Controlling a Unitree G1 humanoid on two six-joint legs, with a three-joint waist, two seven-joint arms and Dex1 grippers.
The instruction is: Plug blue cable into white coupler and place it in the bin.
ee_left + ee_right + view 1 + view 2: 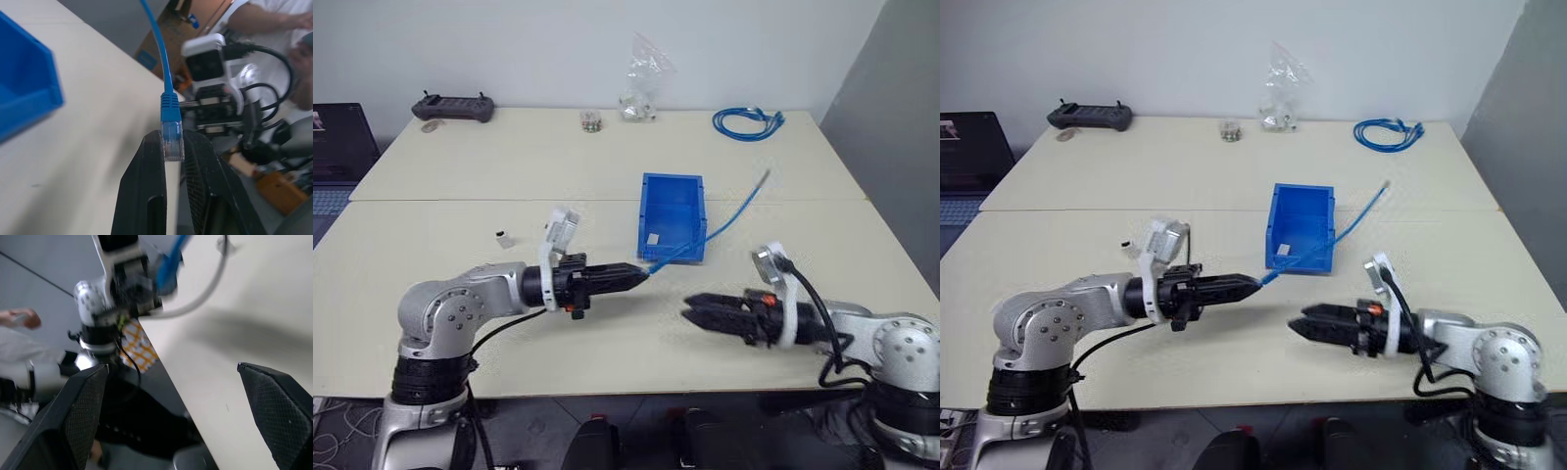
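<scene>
Blue cable [166, 73] plug between closed jaws, bin [24, 88] beside.
</scene>
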